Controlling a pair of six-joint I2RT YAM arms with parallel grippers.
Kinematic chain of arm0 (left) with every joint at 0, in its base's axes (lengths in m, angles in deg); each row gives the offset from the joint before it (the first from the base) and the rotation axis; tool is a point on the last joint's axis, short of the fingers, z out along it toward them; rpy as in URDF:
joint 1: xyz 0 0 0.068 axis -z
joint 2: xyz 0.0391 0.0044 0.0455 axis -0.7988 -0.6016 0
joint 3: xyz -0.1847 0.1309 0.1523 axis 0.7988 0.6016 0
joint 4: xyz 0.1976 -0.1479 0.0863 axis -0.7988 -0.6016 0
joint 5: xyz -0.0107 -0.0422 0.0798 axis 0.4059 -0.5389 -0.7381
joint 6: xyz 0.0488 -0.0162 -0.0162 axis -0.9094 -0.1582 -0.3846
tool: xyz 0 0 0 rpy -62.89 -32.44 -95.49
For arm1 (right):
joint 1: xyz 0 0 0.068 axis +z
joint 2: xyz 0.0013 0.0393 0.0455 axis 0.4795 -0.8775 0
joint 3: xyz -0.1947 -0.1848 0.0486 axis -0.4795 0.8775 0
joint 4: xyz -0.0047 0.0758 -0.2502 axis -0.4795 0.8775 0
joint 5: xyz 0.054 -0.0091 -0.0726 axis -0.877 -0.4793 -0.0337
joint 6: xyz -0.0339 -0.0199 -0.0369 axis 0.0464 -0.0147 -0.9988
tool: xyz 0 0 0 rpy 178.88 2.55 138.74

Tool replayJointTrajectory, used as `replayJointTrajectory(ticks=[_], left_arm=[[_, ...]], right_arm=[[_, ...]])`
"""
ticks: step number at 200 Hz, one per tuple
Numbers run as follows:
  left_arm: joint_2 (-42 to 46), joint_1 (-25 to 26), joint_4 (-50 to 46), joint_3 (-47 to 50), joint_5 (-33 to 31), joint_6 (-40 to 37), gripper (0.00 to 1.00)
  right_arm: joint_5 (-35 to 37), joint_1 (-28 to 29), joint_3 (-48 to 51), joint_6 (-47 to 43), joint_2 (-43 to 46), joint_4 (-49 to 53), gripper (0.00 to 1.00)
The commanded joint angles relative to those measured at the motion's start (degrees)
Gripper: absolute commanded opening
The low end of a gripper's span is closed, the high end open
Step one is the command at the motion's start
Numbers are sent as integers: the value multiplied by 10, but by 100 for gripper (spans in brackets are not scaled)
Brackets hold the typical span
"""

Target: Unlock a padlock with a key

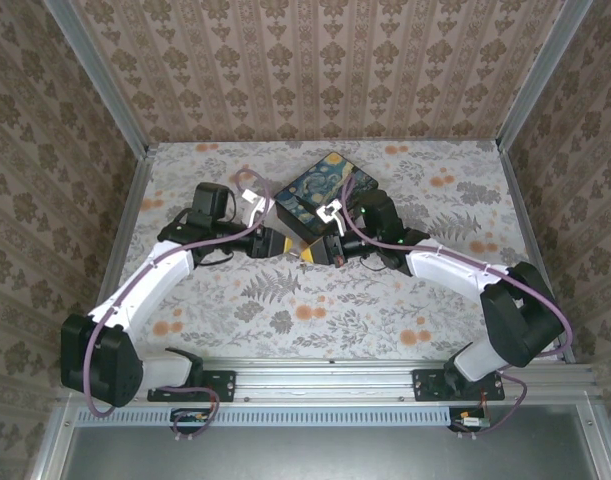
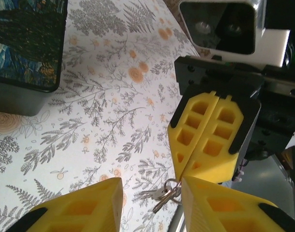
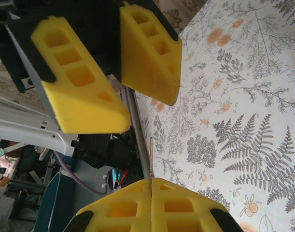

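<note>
Over the middle of the bench [image 1: 315,325], the right gripper [image 2: 188,166] is clenched on the ring end of the key [image 2: 162,195], which sticks out ahead of its fingertips. The left gripper [image 2: 151,183] faces it tip to tip, released, its jaws standing partly open. The step in hand appears to be a mid-air transfer or re-grip of the key, with insertion into the padlock not yet begun. The next move calls for the left gripper to advance squarely and close on the small key without knocking it, clear of the black box [image 2: 26,48] lying beyond toward the far edge.
</note>
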Motion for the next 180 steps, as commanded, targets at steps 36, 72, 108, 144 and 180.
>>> replayJointTrajectory(ticks=[36,72,108,144,180], left_arm=[[2,5,-30,-2,69,-42,38],[-7,10,-41,-2,68,-43,38],[-17,18,-54,-14,62,-51,38],[-28,18,-54,-18,65,-52,37],[-22,30,-49,-18,74,-51,20]], right_arm=[[-25,-7,-13,8,13,-1,0],[-26,-8,-16,9,7,-10,0],[-30,-7,-10,17,10,-29,0],[-35,-6,-9,13,15,-25,0],[-36,-6,-13,15,7,-32,0]])
